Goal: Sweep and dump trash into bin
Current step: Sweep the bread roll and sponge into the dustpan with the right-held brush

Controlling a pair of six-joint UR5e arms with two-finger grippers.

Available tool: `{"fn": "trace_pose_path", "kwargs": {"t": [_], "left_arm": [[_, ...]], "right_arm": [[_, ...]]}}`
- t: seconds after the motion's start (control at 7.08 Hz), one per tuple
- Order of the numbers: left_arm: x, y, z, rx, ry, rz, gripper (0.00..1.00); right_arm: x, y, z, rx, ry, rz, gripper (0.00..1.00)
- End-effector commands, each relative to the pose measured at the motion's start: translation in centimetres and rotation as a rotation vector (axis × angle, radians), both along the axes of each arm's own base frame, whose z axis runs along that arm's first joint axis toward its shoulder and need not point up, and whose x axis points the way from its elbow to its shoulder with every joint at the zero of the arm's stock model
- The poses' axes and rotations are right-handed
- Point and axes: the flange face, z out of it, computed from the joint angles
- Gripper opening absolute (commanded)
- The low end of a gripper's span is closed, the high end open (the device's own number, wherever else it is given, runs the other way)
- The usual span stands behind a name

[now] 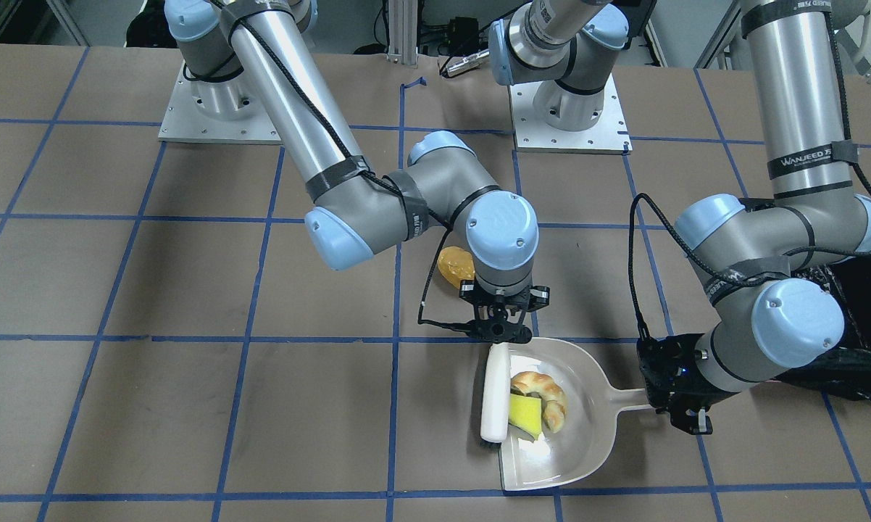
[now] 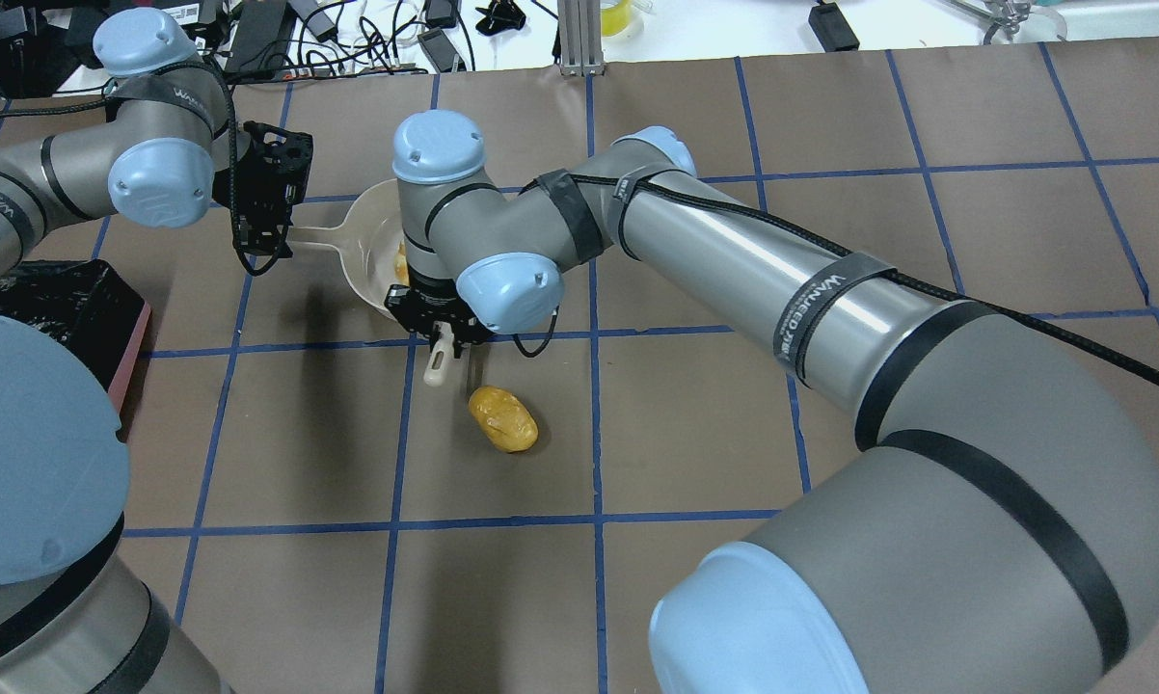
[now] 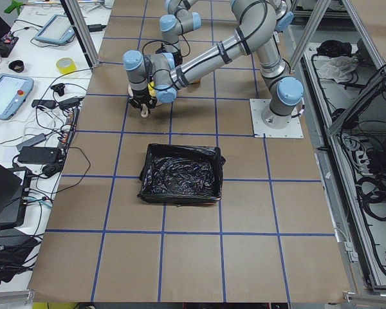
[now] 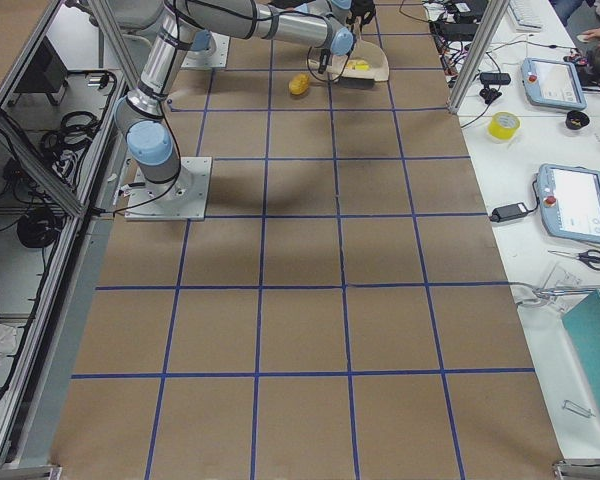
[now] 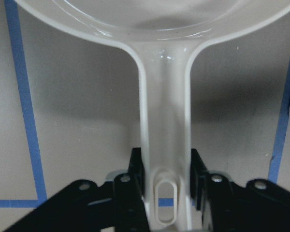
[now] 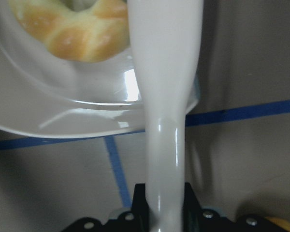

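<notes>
My left gripper (image 1: pixel 678 409) (image 5: pixel 165 164) is shut on the handle of the cream-white dustpan (image 1: pixel 588 435) (image 2: pixel 363 241), which lies flat on the table. The tan croissant piece (image 1: pixel 544 395) (image 6: pixel 72 24) and the flat yellow wedge (image 1: pixel 524 415) lie inside the pan. My right gripper (image 1: pixel 503 335) (image 2: pixel 442 337) (image 6: pixel 164 193) is shut on the handle of a white brush (image 1: pixel 495 395), whose head lies at the pan's mouth beside the wedge. The golden-orange roll (image 1: pixel 456 266) (image 2: pixel 503 418) lies on the table outside the pan, behind my right wrist. The black-lined pink bin (image 2: pixel 59 308) (image 3: pixel 182 174) stands beside my left arm.
The table is brown paper with a blue tape grid. The two arm base plates (image 1: pixel 218 109) (image 1: pixel 569 109) are at the robot's side. My left arm's elbow is clear of the bin's edge (image 1: pixel 867 304). Tablets and cables lie on a bench (image 3: pixel 26 96) beyond the table.
</notes>
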Motion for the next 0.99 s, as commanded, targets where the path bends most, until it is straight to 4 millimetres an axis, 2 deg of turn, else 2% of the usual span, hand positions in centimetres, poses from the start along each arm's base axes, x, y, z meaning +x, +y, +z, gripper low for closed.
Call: {"fn": "trace_pose_path", "kwargs": {"t": [0.0,0.28,0.42,0.57,0.71,0.85], "left_arm": [[0.0,0.0,0.0,0.0,0.0,-0.001,0.0],[0.0,0.0,0.2,-0.002,0.0,-0.004,0.0],[0.0,0.1,0.5,-0.006,-0.001,-0.007,0.0],[0.1,0.3,0.9,-0.01,-0.002,-0.006,0.0],[0.8,0.4,2.1,-0.027,-0.005,0.003,0.0],[2.9,0.8,2.9,-0.03,-0.003,0.029,0.0]], "right_arm": [[3.2,0.0,1.9,0.001,-0.029,-0.039,0.0],[-0.3,0.1,4.5,0.019,0.095,0.036,0.0],[-1.7,-0.4,4.4,0.042,0.118,0.018,0.0],[-4.5,-1.4,4.9,0.062,0.195,-0.003,0.0],[-8.0,-2.1,6.2,0.098,0.246,0.011,0.0],[-11.9,-2.1,8.6,0.103,0.266,0.046,0.0]]}}
